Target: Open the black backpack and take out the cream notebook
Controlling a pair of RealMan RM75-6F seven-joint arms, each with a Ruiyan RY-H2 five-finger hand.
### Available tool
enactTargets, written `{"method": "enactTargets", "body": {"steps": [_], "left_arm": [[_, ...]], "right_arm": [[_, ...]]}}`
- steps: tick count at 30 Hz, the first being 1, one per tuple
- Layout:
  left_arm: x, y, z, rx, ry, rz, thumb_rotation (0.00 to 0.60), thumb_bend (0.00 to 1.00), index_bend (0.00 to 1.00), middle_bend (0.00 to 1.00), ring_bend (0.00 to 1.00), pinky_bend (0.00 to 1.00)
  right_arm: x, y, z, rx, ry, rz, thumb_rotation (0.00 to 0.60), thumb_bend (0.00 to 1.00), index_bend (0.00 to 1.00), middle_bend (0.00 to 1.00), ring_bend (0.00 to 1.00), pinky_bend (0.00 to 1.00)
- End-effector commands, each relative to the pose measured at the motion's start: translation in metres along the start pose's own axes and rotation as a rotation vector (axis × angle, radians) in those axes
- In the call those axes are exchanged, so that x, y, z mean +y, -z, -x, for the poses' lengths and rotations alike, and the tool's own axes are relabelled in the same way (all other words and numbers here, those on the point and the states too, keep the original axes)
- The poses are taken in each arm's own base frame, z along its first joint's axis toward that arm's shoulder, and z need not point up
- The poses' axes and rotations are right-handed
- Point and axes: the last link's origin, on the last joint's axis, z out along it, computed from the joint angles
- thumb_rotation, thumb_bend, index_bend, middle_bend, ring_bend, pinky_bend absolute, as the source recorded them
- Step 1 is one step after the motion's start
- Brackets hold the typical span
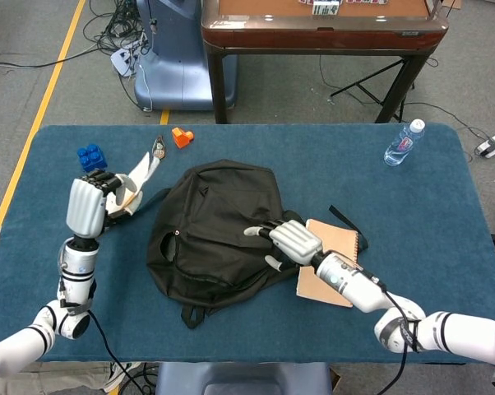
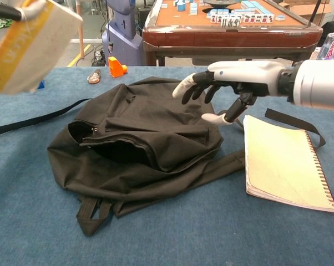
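Black soft fabric backpack point(image 1: 210, 230): laid slumped at the middle of the blue-covered bench point(image 1: 428, 247), its zipped mouth partly gaping toward the chest camera, straps trailing left and front.

Cream notebook with yellow edge band point(image 2: 28, 44): held clear of the backpack, raised above the left part of the bench, tilted; seen in the head view as a pale slab point(image 1: 136, 177) beside the left robot hand.

Left robot hand point(image 1: 90, 206): fingers closed around the cream notebook, well left of the backpack.

Right robot hand point(image 2: 228, 83): fingers spread and slightly curled, nothing held, poised over the right edge of the backpack; contact with the fabric cannot be told.

Tan spiral-bound pad point(image 2: 286, 163): laid flat just right of the backpack, binding on its far right side.

Blue toy brick point(image 1: 91, 156): near the far left corner of the bench.

Orange toy block point(image 1: 181, 137): at the far edge, beside a small dark oval object point(image 1: 159, 147).

Clear plastic water bottle point(image 1: 404, 144): standing near the far right corner.
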Motion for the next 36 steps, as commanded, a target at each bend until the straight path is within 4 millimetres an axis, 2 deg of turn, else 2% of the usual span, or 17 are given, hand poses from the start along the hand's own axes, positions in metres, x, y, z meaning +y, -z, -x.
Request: {"method": "enactTargets", "body": {"steps": [1,4,10,11,15,16,17,18,19,21,23,24,25,26,28,32,36], "left_arm": [[0.003,0.019,0.03,-0.124,-0.024,-0.004,0.6,0.4,0.76,0.84,0.69,0.59],[0.009,0.033,0.047,-0.199,-0.034,0.004,0.6,0.4,0.75,0.84,0.68,0.59],[0.03,0.052,0.067,-0.306,0.011,0.043,0.6,0.4,0.72,0.82,0.67,0.59],[0.033,0.054,0.068,-0.33,0.021,0.049,0.6,0.38,0.67,0.79,0.66,0.59],[0.044,0.059,0.066,-0.418,0.067,0.03,0.594,0.2,0.36,0.56,0.52,0.55],[0.046,0.059,0.065,-0.434,0.081,0.016,0.542,0.17,0.27,0.48,0.46,0.51],[0.047,0.059,0.062,-0.448,0.097,0.0,0.46,0.16,0.2,0.42,0.41,0.47],[0.048,0.058,0.059,-0.463,0.116,-0.022,0.368,0.16,0.17,0.37,0.37,0.44],[0.048,0.056,0.056,-0.471,0.126,-0.041,0.31,0.16,0.15,0.35,0.35,0.43],[0.044,0.054,0.049,-0.478,0.127,-0.072,0.265,0.16,0.13,0.32,0.32,0.41],[0.036,0.051,0.039,-0.471,0.104,-0.104,0.253,0.16,0.13,0.32,0.32,0.39],[0.029,0.049,0.034,-0.462,0.081,-0.126,0.265,0.16,0.13,0.32,0.32,0.39],[0.023,0.049,0.03,-0.456,0.061,-0.147,0.34,0.16,0.14,0.32,0.32,0.39],[0.016,0.05,0.026,-0.45,0.039,-0.169,0.446,0.16,0.14,0.32,0.32,0.39],[0.0,0.051,0.016,-0.438,-0.02,-0.213,0.592,0.16,0.16,0.31,0.32,0.38],[-0.032,0.066,-0.007,-0.45,-0.126,-0.329,0.6,0.16,0.2,0.31,0.32,0.38],[-0.051,0.088,-0.031,-0.488,-0.214,-0.427,0.6,0.16,0.23,0.31,0.32,0.38]], "right_arm": [[0.006,0.011,-0.009,0.025,0.01,0.02,0.6,0.42,0.16,0.21,0.16,0.2],[0.014,0.02,-0.019,0.05,0.024,0.048,0.6,0.42,0.16,0.21,0.16,0.2],[0.03,0.035,-0.038,0.107,0.037,0.116,0.6,0.42,0.16,0.21,0.16,0.2],[0.033,0.038,-0.04,0.113,0.042,0.127,0.6,0.42,0.16,0.21,0.16,0.2],[0.047,0.049,-0.049,0.128,0.063,0.181,0.6,0.42,0.16,0.21,0.16,0.2],[0.049,0.052,-0.05,0.129,0.065,0.192,0.6,0.42,0.16,0.21,0.16,0.2],[0.052,0.055,-0.051,0.13,0.067,0.204,0.6,0.42,0.15,0.21,0.16,0.2],[0.056,0.058,-0.052,0.131,0.071,0.219,0.6,0.42,0.15,0.21,0.16,0.2],[0.059,0.061,-0.053,0.132,0.074,0.23,0.6,0.42,0.15,0.21,0.16,0.2],[0.064,0.067,-0.054,0.132,0.075,0.253,0.6,0.42,0.15,0.21,0.16,0.2],[0.071,0.075,-0.054,0.138,0.072,0.28,0.6,0.42,0.15,0.21,0.16,0.2],[0.075,0.079,-0.054,0.142,0.066,0.296,0.6,0.42,0.15,0.21,0.16,0.2],[0.078,0.083,-0.054,0.145,0.061,0.308,0.6,0.42,0.15,0.21,0.16,0.2],[0.081,0.087,-0.054,0.151,0.057,0.32,0.6,0.42,0.15,0.21,0.16,0.2],[0.087,0.097,-0.053,0.168,0.055,0.346,0.6,0.42,0.15,0.21,0.16,0.2],[0.099,0.119,-0.05,0.213,0.055,0.394,0.6,0.42,0.15,0.26,0.16,0.2],[0.106,0.144,-0.044,0.237,0.072,0.434,0.6,0.42,0.19,0.28,0.19,0.2]]}}
